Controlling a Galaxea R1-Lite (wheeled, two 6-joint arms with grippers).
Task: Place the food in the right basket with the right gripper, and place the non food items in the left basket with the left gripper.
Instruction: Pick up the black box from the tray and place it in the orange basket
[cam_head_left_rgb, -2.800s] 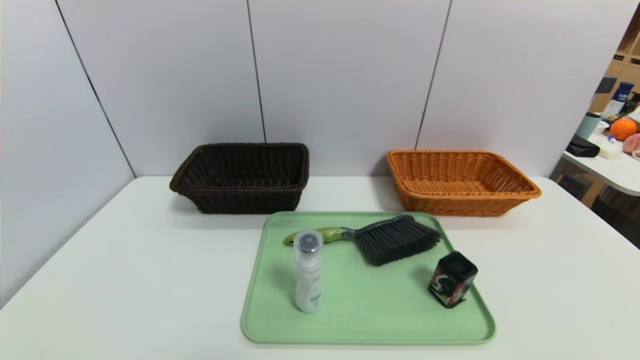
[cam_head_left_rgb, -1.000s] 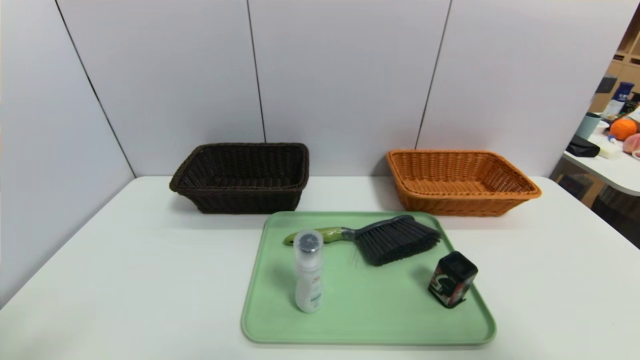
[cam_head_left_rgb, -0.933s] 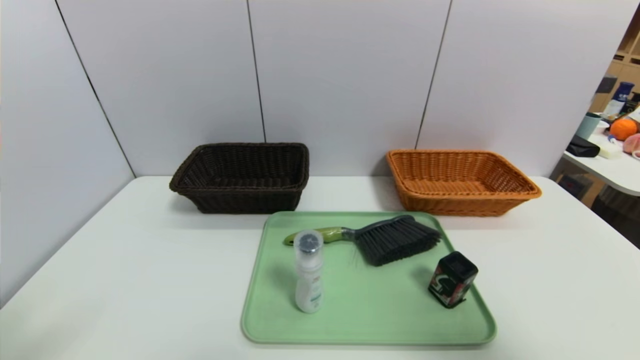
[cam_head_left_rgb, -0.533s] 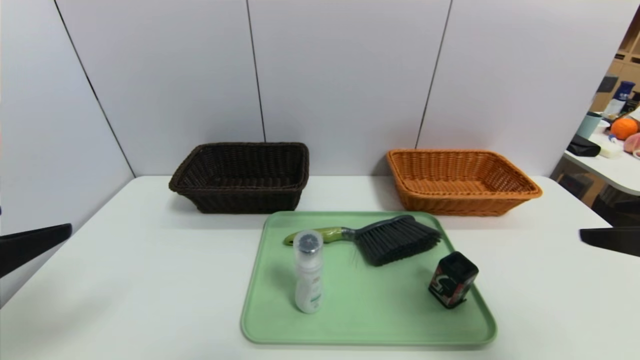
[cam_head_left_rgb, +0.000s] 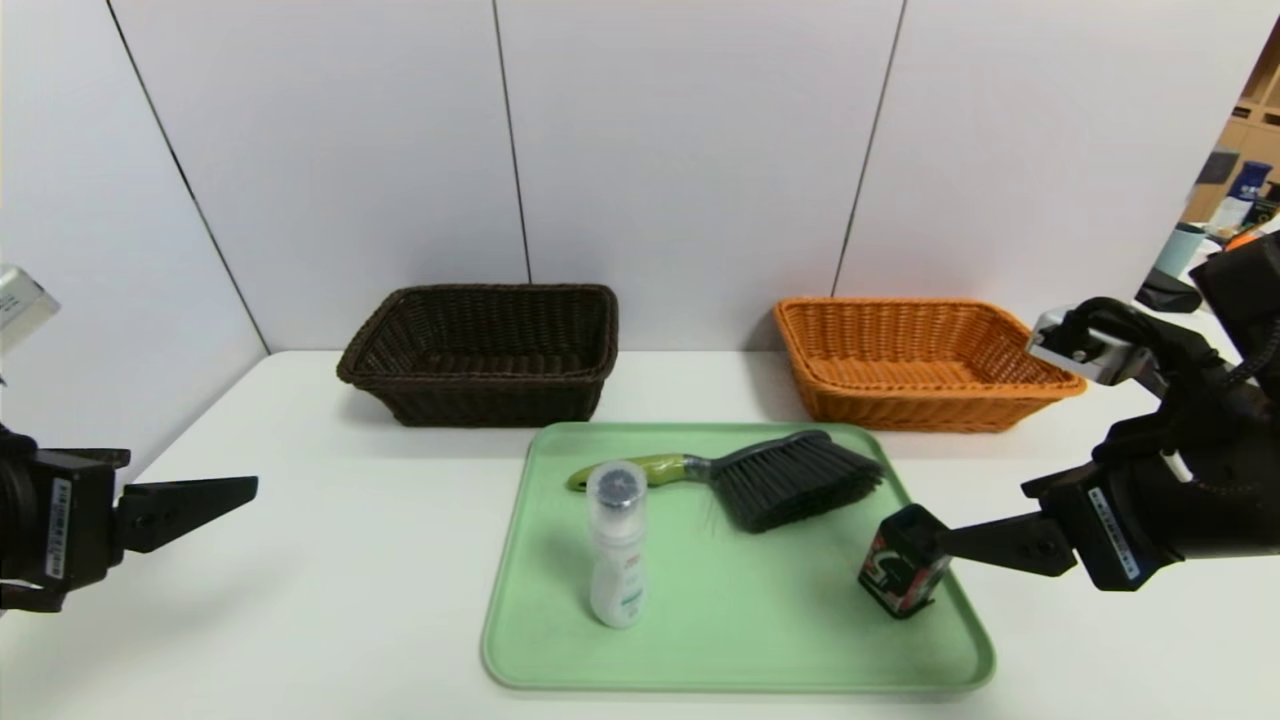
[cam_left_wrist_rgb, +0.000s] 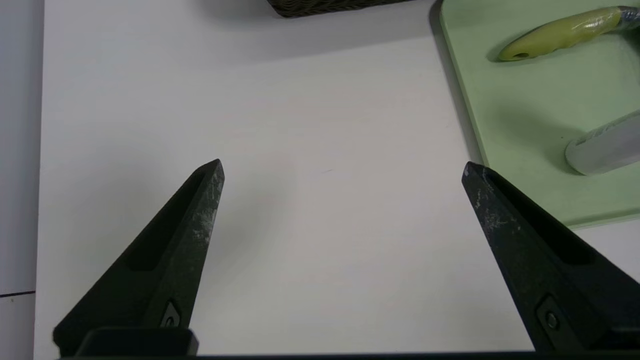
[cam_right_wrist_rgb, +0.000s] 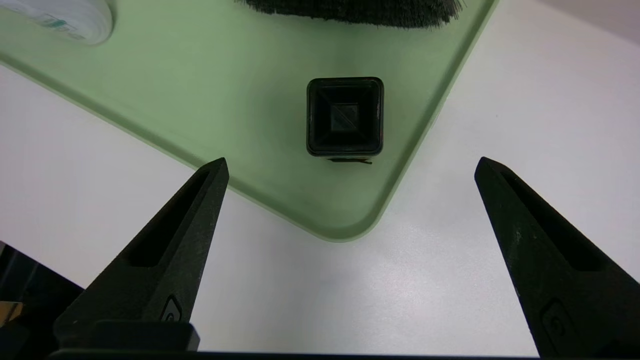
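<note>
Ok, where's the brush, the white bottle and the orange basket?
brush (cam_head_left_rgb: 790, 482), head view, on its dark bristles.
white bottle (cam_head_left_rgb: 617, 570), head view, on its white body.
orange basket (cam_head_left_rgb: 905, 406), head view, on its front wall.

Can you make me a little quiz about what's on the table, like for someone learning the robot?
1. True or false: the black box is already in the orange basket.
2. Which thing stands upright on the green tray? A) the brush B) the white bottle C) the dark basket
3. Fill in: the right gripper is open and lined up with the black ____.

Key
1. False. It sits on the tray's near right corner; both baskets look empty.
2. B. The brush lies flat.
3. Box. The open left gripper is over bare table, left of the tray.
</note>
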